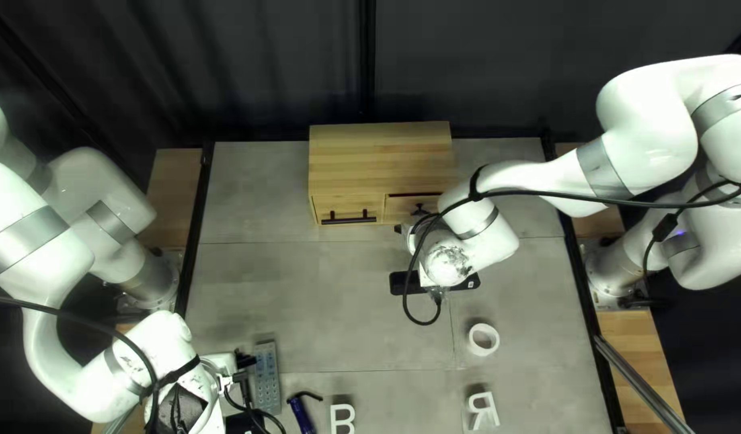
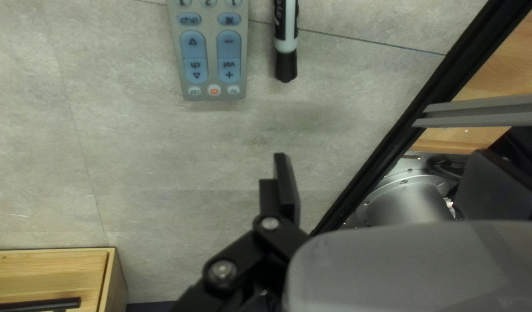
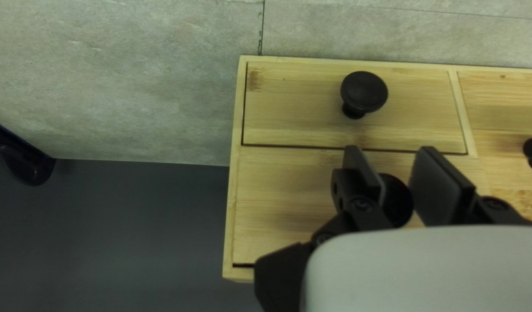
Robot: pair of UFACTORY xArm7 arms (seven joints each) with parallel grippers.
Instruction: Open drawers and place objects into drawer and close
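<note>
The wooden cabinet (image 1: 378,153) stands at the table's far side. My right gripper (image 1: 412,228) is before its right-hand drawers. In the right wrist view, my right gripper (image 3: 393,173) is open, its fingers on either side of a black drawer knob (image 3: 397,199); contact on both sides is not visible. A neighbouring drawer's knob (image 3: 364,92) is untouched. My left gripper (image 1: 243,386) is low by the grey remote (image 1: 267,378). In the left wrist view, my left gripper (image 2: 393,182) stands wide open and empty, with the remote (image 2: 214,63) and a marker (image 2: 286,40) ahead.
A white tape roll (image 1: 484,339), white letters B (image 1: 342,418) and R (image 1: 483,410), and a blue item with a black hooked end (image 1: 301,414) lie on the table. A black object (image 1: 398,283) lies partly under my right arm. The cabinet's left drawer has a bar handle (image 1: 348,218).
</note>
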